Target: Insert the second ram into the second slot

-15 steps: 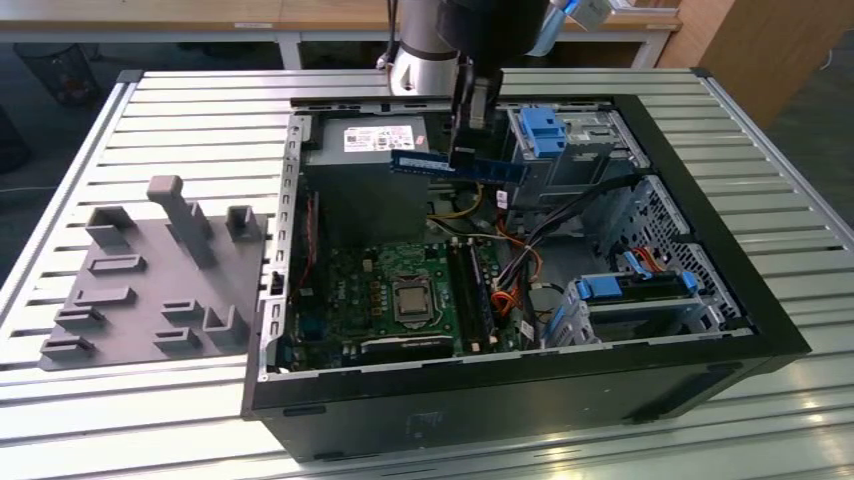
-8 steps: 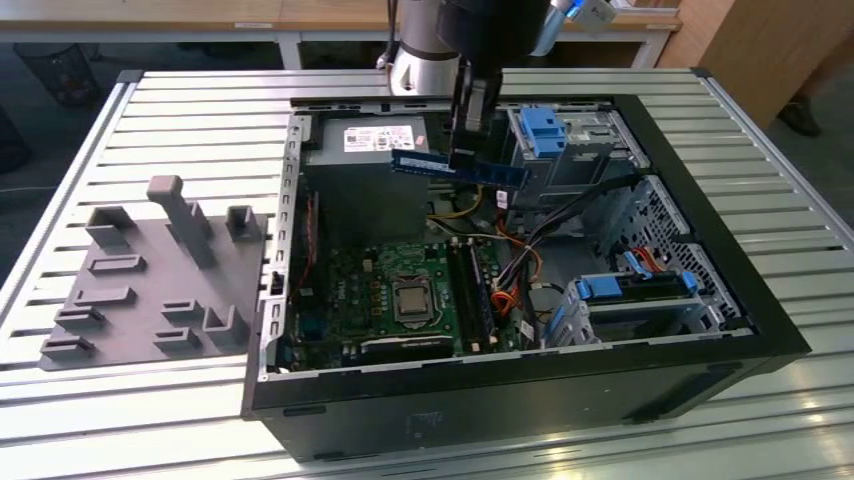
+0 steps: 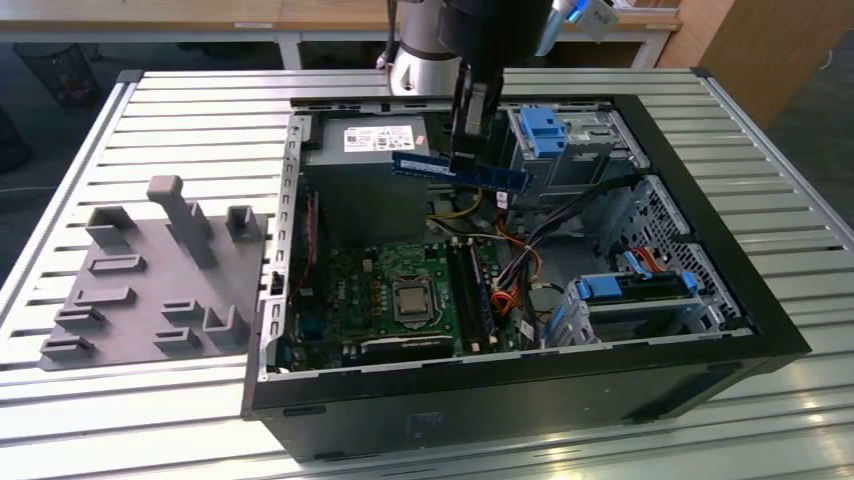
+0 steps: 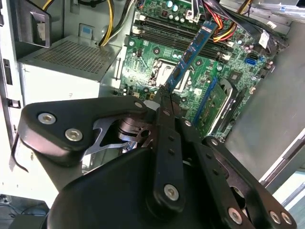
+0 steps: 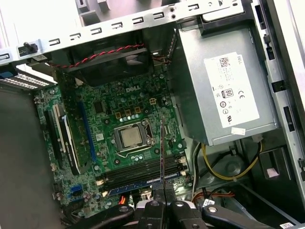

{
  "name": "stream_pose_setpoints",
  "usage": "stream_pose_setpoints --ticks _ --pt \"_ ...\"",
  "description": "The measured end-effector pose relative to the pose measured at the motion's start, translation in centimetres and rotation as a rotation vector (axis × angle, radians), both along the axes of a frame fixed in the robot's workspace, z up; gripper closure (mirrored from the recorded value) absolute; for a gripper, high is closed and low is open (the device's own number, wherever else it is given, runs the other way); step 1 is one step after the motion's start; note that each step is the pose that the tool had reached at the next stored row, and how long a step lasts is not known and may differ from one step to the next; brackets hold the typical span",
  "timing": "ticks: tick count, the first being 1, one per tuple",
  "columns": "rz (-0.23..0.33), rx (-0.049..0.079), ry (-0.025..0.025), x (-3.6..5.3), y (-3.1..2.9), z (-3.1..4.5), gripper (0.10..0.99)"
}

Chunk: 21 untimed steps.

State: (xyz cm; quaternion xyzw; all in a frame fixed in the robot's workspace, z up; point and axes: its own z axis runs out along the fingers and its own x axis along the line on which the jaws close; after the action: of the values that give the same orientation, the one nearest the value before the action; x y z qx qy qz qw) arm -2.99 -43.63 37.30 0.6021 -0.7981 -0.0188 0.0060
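My claw (image 3: pixel 463 160) is clenched on the second ram (image 3: pixel 501 177); my two fingers press its flat sides near the middle of its length. In the second wrist view, the blue stick (image 4: pixel 193 50) runs out from my claw (image 4: pixel 163 95) over the board. In the first wrist view I see it edge-on, as a thin line (image 5: pixel 162 152) coming from between the tips of my claw (image 5: pixel 162 191).

In the exterior view the ram hangs about level in the air above the open case (image 3: pixel 721 300), apart from the board. The memory slots (image 3: pixel 467 290) lie at 6 o'clock from the ram, well apart from it. Just beside the slots, at their 9 o'clock, is the processor socket (image 3: pixel 404 298) on the green motherboard (image 3: pixel 350 275). The grey power supply (image 3: pixel 360 170) sits at 12 o'clock of the motherboard, and one end of the ram appears in front of it. A blue drive-bay clip (image 3: pixel 541 130) is near the ram at its 1 o'clock. Another blue clip (image 3: pixel 614 288) is at 3 o'clock of the slots.

Farther out, at 9 o'clock from the case, a grey fixture plate (image 3: pixel 147 290) lies on the slatted table (image 3: pixel 160 100).
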Motion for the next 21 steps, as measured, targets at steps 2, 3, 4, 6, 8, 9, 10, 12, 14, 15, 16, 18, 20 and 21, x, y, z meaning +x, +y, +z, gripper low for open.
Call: stream_pose_setpoints --ticks 2,3,4,6,8,9,10,12,14,15,16,18,20,21 --pt "-0.003 0.0 0.0001 0.0 -0.05 0.0 0.973" --pt "-0.004 0.0 0.0001 0.0 -0.06 0.0 0.973" --pt "-0.005 0.0 0.0 0.0 -0.07 0.0 0.973" --pt "-0.009 0.0 0.0 0.0 -0.11 -0.01 0.973" --pt "-0.012 0.0 0.0001 0.0 -0.13 -0.02 0.973" --pt "-0.014 0.0 0.0001 0.0 -0.14 -0.01 0.973" --pt "-0.016 0.0 0.0001 0.0 -0.15 -0.01 0.973" --pt "-0.021 0.0 0.0001 0.0 -0.17 -0.02 0.973" --pt "-0.025 0.0 0.0 0.0 -0.17 -0.02 0.973" --pt "-0.027 0.0 0.0001 0.0 -0.17 -0.02 0.973" --pt "-0.029 0.0 0.0001 0.0 -0.17 -0.02 0.973" --pt "-0.033 0.0 0.0 0.0 -0.18 -0.03 0.973" --pt "-0.036 -0.001 0.0001 0.0 -0.18 -0.03 0.973" --pt "-0.037 -0.001 0.0001 0.0 -0.18 -0.03 0.973"
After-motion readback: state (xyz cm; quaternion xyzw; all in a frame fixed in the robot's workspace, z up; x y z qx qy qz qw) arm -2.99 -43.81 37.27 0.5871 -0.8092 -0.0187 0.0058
